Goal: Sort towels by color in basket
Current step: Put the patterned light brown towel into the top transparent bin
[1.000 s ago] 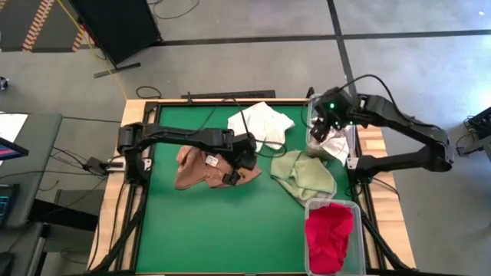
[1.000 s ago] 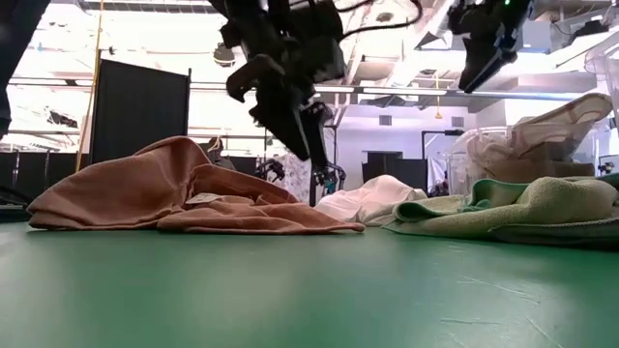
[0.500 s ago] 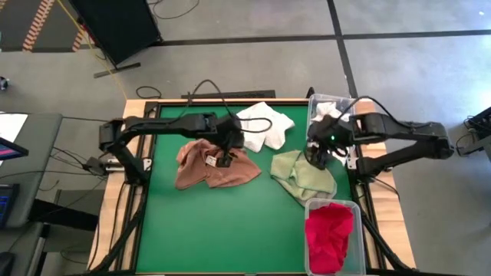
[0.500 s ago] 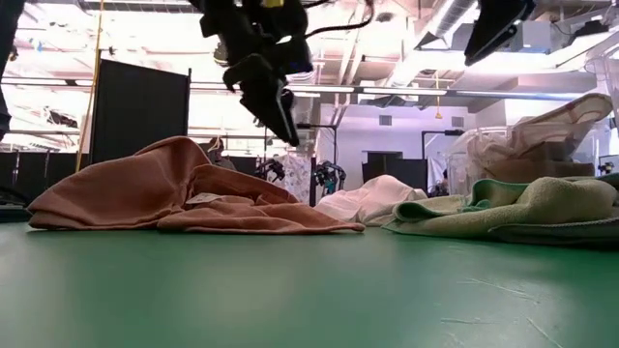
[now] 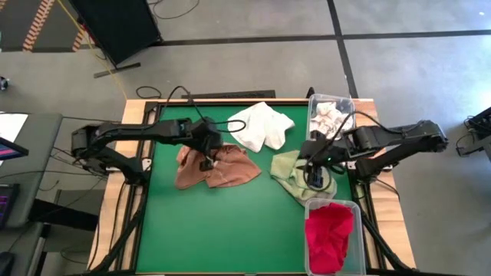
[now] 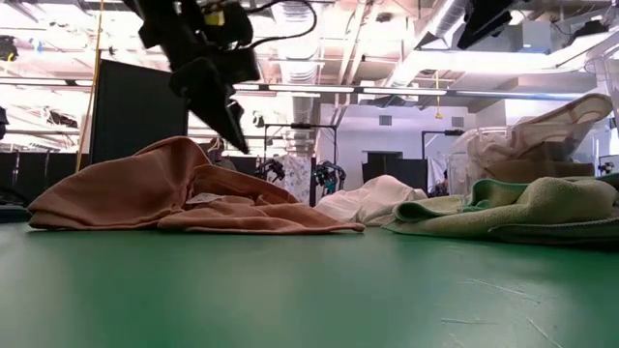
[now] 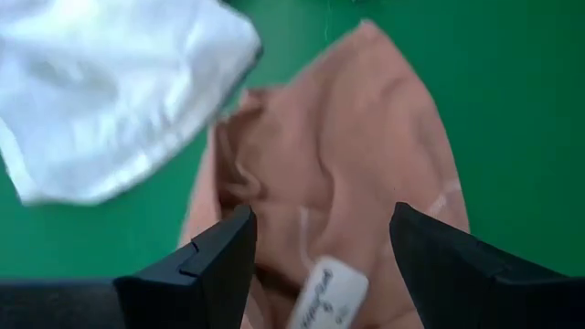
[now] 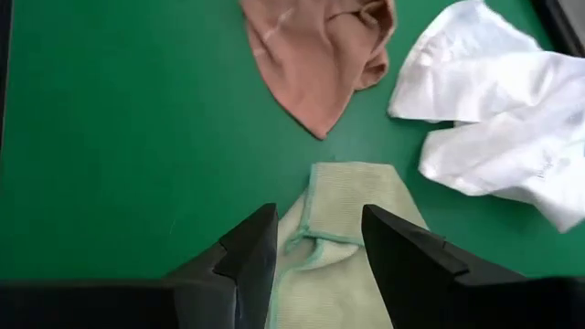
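Note:
A brownish-pink towel (image 5: 222, 169) lies crumpled on the green table, with a white towel (image 5: 261, 126) beyond it and a pale green towel (image 5: 303, 176) to its right. My left gripper (image 7: 320, 215) hangs open above the brownish towel (image 7: 347, 155), near its white label (image 7: 324, 292), clear of the cloth in the low view (image 6: 218, 106). My right gripper (image 8: 318, 212) is open above the pale green towel (image 8: 338, 247). A red towel (image 5: 330, 234) fills the near bin. White cloth (image 5: 330, 115) lies in the far bin.
Two clear plastic bins stand along the table's right edge, the near one (image 5: 357, 211) and the far one (image 5: 313, 103). Bare green mat (image 5: 230, 230) spreads over the near half of the table. Cables trail over the left arm.
My left gripper has risen and moved toward the table's left, from the brownish towel's right part to above its middle. My right gripper has travelled from above the far bin toward the near edge, ending over the pale green towel. The towels on the table have not moved.

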You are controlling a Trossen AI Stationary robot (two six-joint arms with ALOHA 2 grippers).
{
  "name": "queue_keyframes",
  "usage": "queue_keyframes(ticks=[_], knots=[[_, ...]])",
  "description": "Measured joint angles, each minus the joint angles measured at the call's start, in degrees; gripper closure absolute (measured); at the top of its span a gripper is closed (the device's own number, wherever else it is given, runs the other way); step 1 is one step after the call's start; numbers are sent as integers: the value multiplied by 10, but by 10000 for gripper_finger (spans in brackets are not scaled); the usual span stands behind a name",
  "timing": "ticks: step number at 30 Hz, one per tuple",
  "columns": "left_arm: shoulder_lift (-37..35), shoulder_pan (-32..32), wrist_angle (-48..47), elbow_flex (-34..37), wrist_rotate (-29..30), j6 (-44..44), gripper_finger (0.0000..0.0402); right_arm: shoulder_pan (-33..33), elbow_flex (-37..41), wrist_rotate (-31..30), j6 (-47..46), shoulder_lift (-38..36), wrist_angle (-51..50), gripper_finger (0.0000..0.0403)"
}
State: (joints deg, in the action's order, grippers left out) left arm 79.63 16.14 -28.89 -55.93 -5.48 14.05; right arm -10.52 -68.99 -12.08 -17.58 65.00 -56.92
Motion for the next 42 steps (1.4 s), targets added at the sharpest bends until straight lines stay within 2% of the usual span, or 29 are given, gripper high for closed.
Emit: queue_keyframes(ticks=[7,14,17,23,28,33,38,42], knots=[[-9,0,-3,50,2,-50,162,-19,0,0,0,47,3,202],[-9,0,-16,82,84,-105,162,-27,0,0,1,76,3,202],[-9,0,-4,101,88,-115,162,-28,0,-3,1,74,7,202],[-9,0,82,167,88,-119,159,-30,0,-29,7,74,8,202],[-9,0,154,212,86,-119,131,-30,0,-30,10,74,11,202],[-9,0,221,247,38,-120,101,-30,0,-30,14,74,20,202],[-9,0,274,274,34,-129,110,-30,0,-30,16,74,42,202],[-9,0,293,287,38,-131,142,-30,0,-30,22,74,49,202]])
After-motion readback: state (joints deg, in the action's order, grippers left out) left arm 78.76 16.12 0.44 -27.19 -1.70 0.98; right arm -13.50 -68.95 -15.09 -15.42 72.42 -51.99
